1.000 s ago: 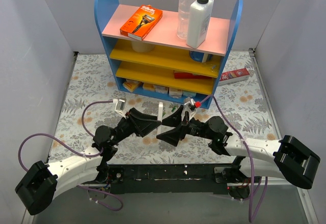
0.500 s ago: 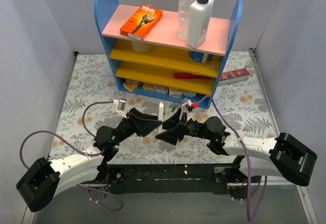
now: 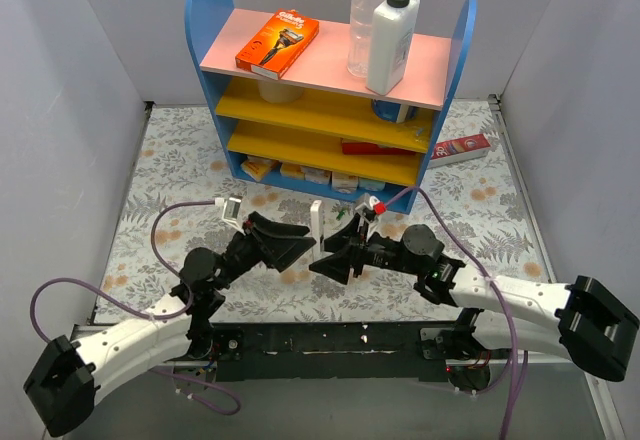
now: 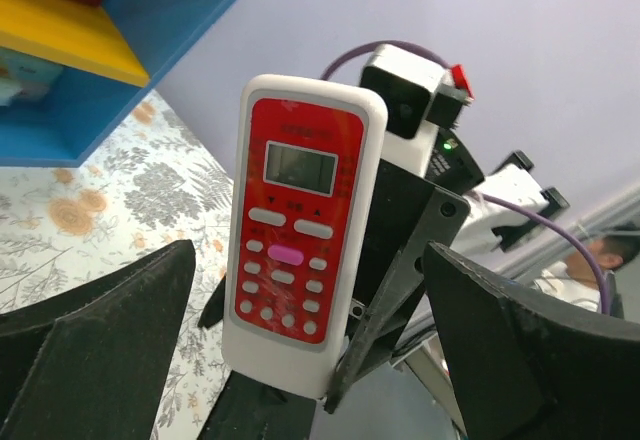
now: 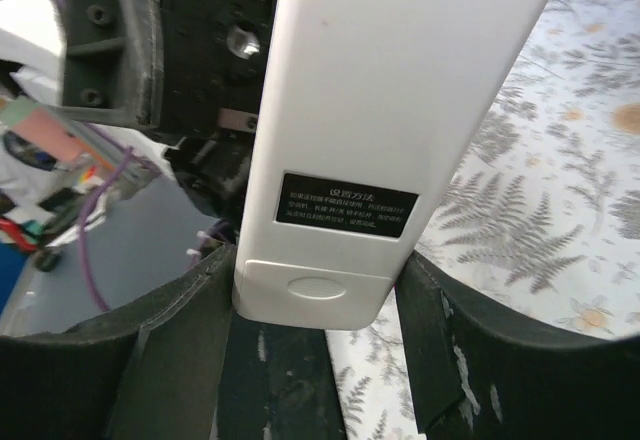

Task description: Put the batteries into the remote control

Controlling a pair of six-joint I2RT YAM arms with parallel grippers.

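Remote control: the small slim white plastic remote control with the red button face (image 4: 300,240) stood upright in the air above the floral-patterned surface (image 3: 480,210), between the 2 arms and in front of the blue shelf unit (image 3: 215,80).
Right hand: the right hand (image 3: 325,253) was closed on the remote's lower end, with 1 finger (image 5: 190,320) pressed against each narrow side. It gripped low, probably so the rest of the body stayed free.
Left hand: the left hand (image 3: 300,243) was spread wide and held nothing. Its 2 fingers (image 4: 100,330) flanked the remote with a clear gap on both sides.
Facing: the red face looked toward the left wrist camera and the plain white back toward the right one, so the right arm served as the holder.
Battery cover: the white cover with an oval thumb dent (image 5: 315,282) sat closed at the bottom of the back, below the black label (image 5: 345,203) and right between the gripping fingers.
Batteries: neither hand held a tiny dark-green cylindrical battery. They did not show in the wrist views, and in the top view they were too small to pick out with confidence.
Judgement: loading had not begun. The cover needed opening first, and the low grip may have got in its way.
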